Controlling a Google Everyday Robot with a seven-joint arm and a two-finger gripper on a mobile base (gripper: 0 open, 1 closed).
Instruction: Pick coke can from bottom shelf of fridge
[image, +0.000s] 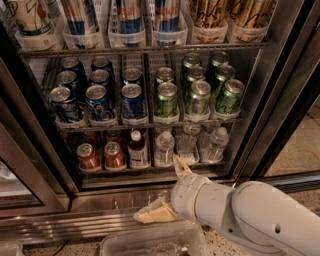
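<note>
1. The fridge (272, 95) stands open to the camera, with black door frames and a ribbed, shiny steel base (60, 225).
2. Landmark: the brown bottle (136, 150), upright on the bottom shelf (150, 170).
3. The coke can (114, 155) stands upright just left of the brown bottle, on the same shelf. A second red can (87, 156) stands further left.
4. Clear water bottles (164, 147) fill the lanes right of the brown bottle.
5. On the rack above the brown bottle, blue cans (132, 97) sit up and left and green cans (198, 95) up and right.
6. The claw (157, 189) is below and right of the brown bottle, outside the shelf and in front of the steel base. Its two fingers (181, 166) are spread wide apart and hold nothing.
7. A clear plastic tub (150, 240) lies well below the brown bottle, on a speckled floor (45, 248).
</note>
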